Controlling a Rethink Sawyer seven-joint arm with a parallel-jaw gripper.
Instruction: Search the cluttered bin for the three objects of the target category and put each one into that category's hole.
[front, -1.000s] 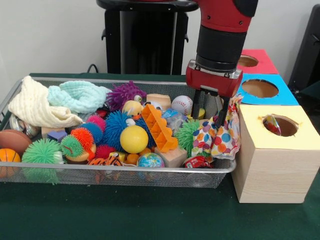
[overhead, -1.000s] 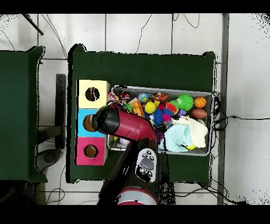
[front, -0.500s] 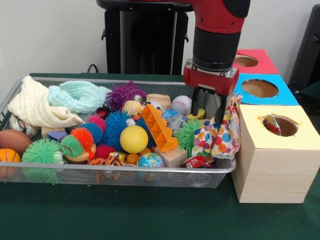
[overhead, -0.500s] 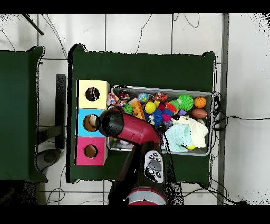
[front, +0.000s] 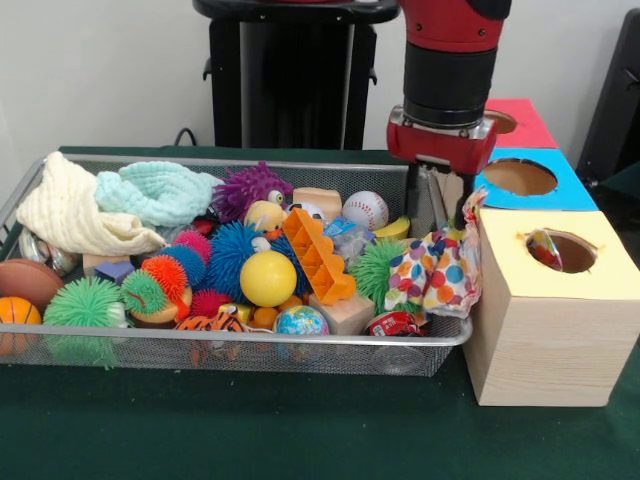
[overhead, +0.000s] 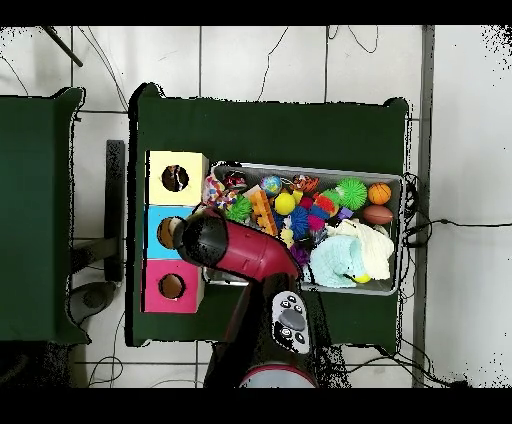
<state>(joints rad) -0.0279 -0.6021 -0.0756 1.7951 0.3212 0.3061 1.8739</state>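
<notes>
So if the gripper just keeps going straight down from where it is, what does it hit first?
Most likely the polka-dot cloth draped at the bin's end: the gripper points down just above its top edge, though depth is hard to judge.

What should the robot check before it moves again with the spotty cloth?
1. End effector above the bin's right end: ok.
2. Spotty cloth gripped: not ok; it hangs just below the end effector, draped on the rim.
3. Yellow box's hole free: not ok, something colourful already pokes inside.
4. Blue box's hole free: ok.
5. Red box's hole free: ok.
6. Cloth clear of other toys: not ok.
</notes>
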